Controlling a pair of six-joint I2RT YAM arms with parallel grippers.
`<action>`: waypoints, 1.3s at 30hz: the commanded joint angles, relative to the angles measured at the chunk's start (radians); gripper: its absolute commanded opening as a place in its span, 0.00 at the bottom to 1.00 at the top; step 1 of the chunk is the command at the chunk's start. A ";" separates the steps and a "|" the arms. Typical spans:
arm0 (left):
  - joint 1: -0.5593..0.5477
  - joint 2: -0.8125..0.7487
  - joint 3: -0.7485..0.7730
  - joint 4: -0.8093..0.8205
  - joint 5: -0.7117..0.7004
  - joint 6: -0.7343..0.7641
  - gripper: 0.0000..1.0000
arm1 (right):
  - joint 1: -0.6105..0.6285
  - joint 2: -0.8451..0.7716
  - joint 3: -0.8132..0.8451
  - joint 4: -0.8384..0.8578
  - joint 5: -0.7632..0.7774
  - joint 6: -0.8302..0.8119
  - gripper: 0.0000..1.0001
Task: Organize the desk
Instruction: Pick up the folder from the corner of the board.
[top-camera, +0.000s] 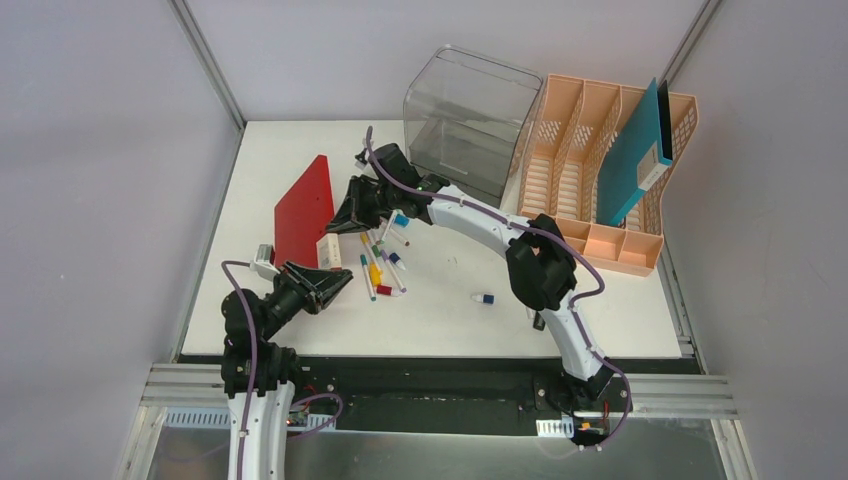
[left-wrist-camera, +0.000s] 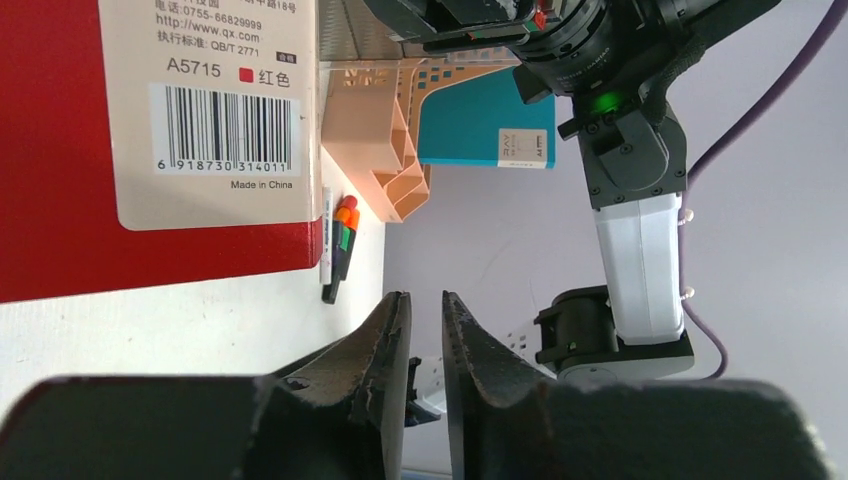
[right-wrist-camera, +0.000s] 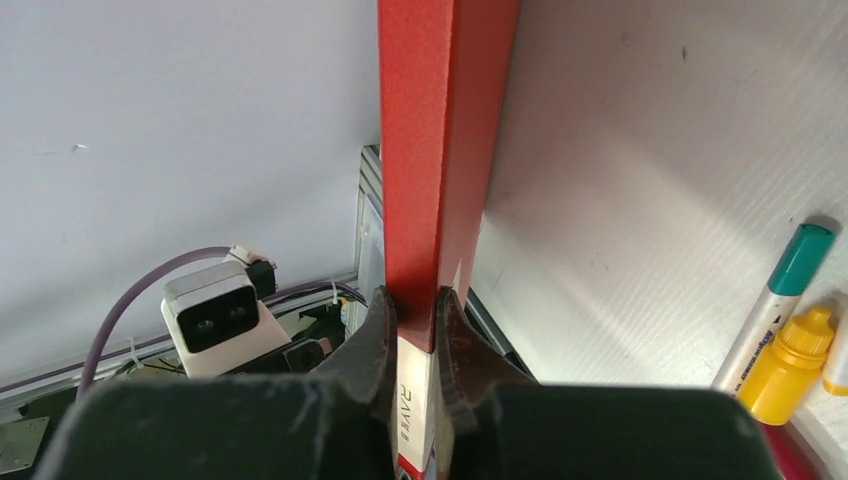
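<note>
A red notebook (top-camera: 305, 210) stands on its edge at the left of the white desk (top-camera: 450, 320). My right gripper (top-camera: 345, 215) reaches in from the right and is shut on it. In the right wrist view the jaws (right-wrist-camera: 417, 300) pinch the red cover (right-wrist-camera: 435, 150) at its white label end. My left gripper (top-camera: 345, 282) is raised, just in front of the notebook. Its jaws (left-wrist-camera: 427, 300) stand a narrow gap apart with nothing between them. The notebook's barcode label (left-wrist-camera: 215, 110) fills the upper left of the left wrist view.
Several markers and a small yellow bottle (top-camera: 375, 265) lie scattered beside the notebook. A loose cap (top-camera: 484, 298) lies mid-desk. A clear plastic bin (top-camera: 470, 120) stands at the back. The peach file organizer (top-camera: 590, 170) at the back right holds a teal notebook (top-camera: 630, 155).
</note>
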 joint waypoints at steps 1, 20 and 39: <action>0.003 -0.007 0.021 -0.001 0.036 0.054 0.22 | 0.005 -0.068 0.000 0.063 -0.015 -0.026 0.00; 0.003 0.135 0.546 -0.616 -0.341 0.946 0.83 | -0.010 -0.058 0.012 0.040 -0.011 -0.055 0.00; 0.003 0.421 0.569 -0.582 -0.343 1.003 0.90 | -0.008 -0.018 0.079 -0.011 -0.007 -0.100 0.00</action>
